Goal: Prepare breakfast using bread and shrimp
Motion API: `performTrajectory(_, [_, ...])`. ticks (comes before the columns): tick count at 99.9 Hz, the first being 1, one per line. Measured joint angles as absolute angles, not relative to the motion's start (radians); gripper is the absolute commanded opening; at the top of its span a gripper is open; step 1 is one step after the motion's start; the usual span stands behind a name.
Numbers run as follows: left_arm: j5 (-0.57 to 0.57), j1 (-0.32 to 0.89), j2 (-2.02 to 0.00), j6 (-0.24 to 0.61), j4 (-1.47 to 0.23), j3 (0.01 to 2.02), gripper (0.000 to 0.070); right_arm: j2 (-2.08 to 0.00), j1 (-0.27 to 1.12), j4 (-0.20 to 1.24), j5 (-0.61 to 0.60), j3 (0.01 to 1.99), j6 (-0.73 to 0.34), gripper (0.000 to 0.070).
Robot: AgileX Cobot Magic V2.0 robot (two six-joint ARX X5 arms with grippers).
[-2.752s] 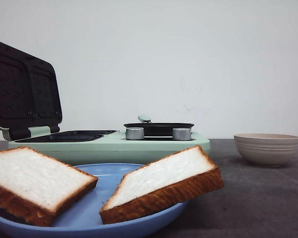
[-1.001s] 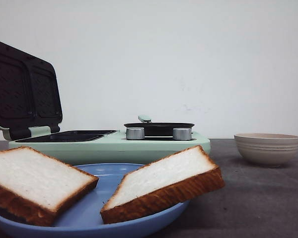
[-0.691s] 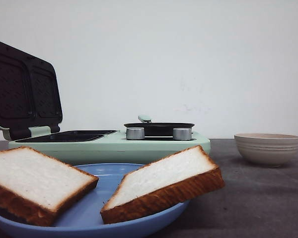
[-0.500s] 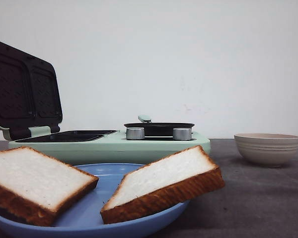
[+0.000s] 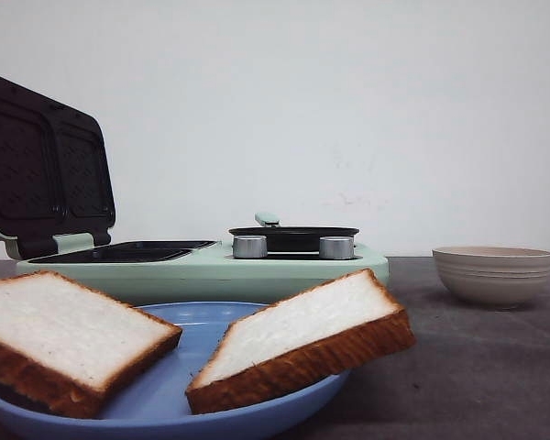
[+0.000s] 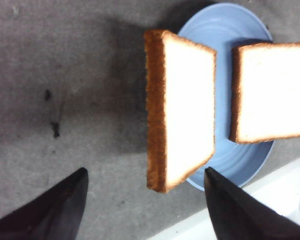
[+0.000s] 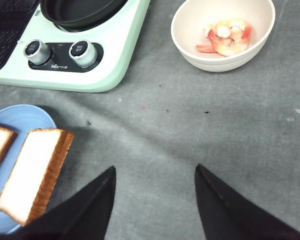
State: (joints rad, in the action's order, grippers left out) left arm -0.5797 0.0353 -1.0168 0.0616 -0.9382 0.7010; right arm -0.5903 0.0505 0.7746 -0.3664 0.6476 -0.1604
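Two thick slices of bread lie on a blue plate: one at the left, the other leaning over the plate's right rim. In the left wrist view the overhanging slice sits just beyond my open left gripper, and the second slice rests on the plate. Pinkish-orange shrimp lie in a cream bowl. My right gripper hangs open over bare table between bowl and bread. Neither gripper shows in the front view.
A mint-green breakfast maker stands behind the plate, lid raised, with dark grill plates, a black pan and two silver knobs. The cream bowl sits at the right on the grey table.
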Motion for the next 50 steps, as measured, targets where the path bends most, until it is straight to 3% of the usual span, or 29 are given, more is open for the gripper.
performTrajectory(50, [-0.599,0.147,-1.213,0.035,-0.878,0.701,0.0395,-0.616,0.051,0.790,-0.367,0.648,-0.146,0.0308])
